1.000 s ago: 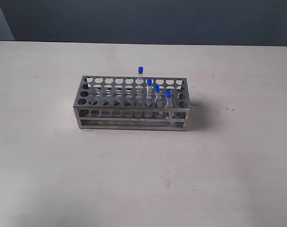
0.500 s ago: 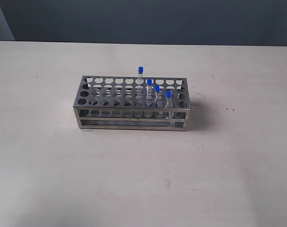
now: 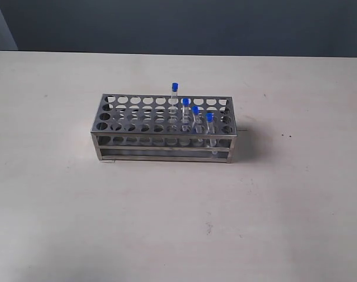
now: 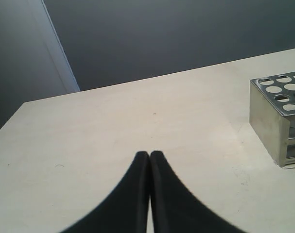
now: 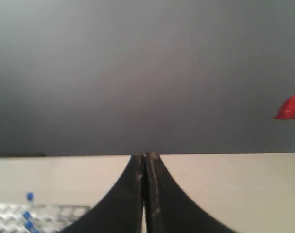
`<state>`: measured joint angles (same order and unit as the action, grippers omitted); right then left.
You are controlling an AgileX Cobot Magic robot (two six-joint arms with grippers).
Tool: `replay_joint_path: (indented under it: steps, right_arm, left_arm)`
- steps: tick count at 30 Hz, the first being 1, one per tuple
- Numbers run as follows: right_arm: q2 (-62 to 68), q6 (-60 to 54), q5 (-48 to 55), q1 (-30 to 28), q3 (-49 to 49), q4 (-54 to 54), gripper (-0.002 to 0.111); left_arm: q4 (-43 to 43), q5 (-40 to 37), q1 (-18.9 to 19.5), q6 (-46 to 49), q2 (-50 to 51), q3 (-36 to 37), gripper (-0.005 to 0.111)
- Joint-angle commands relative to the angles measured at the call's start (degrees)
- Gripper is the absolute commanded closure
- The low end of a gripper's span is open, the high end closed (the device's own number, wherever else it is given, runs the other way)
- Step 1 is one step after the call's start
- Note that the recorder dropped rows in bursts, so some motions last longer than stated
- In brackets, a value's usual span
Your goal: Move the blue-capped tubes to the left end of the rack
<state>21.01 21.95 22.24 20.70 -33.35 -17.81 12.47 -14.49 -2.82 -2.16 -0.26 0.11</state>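
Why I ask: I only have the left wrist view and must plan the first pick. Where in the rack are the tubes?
Observer: Four tubes stand in the right half of the rack, in a diagonal running from back to front.
Operator: Which is nearest the left end?
Observer: The back one; the front one is farthest right.
Operator: Is the right gripper busy?
Observer: No, the right gripper is shut and holds nothing.
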Motion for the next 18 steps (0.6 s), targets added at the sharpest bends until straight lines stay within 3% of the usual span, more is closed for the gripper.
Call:
replay_joint_path:
  steps: [1, 3, 9, 16, 18]
  right_arm:
    - [20.3, -21.9, 9.4, 0.8, -12.2, 9.5, 0.109]
    - [29.9, -28.4, 13.4, 4.1, -17.6, 14.2, 0.109]
    - [53.2, -28.0, 17.9, 18.8, -27.8, 10.4, 0.109]
    - [71.5, -20.7, 17.9, 22.8, -36.3, 11.8, 0.109]
    - [74.3, -20.7, 18.3, 22.8, -37.9, 13.1, 0.102]
  left_arm:
    - [0.3, 0.7, -0.3, -0.2, 0.3, -0.1, 0.106]
    - [0.3, 0.7, -0.3, -0.2, 0.3, -0.1, 0.106]
    - [0.3, 0.7, -0.3, -0.2, 0.3, -0.1, 0.106]
    - [0.3, 0.7, -0.3, -0.2, 0.3, -0.1, 0.106]
    - [0.3, 0.7, -0.3, -0.2, 0.3, -0.1, 0.106]
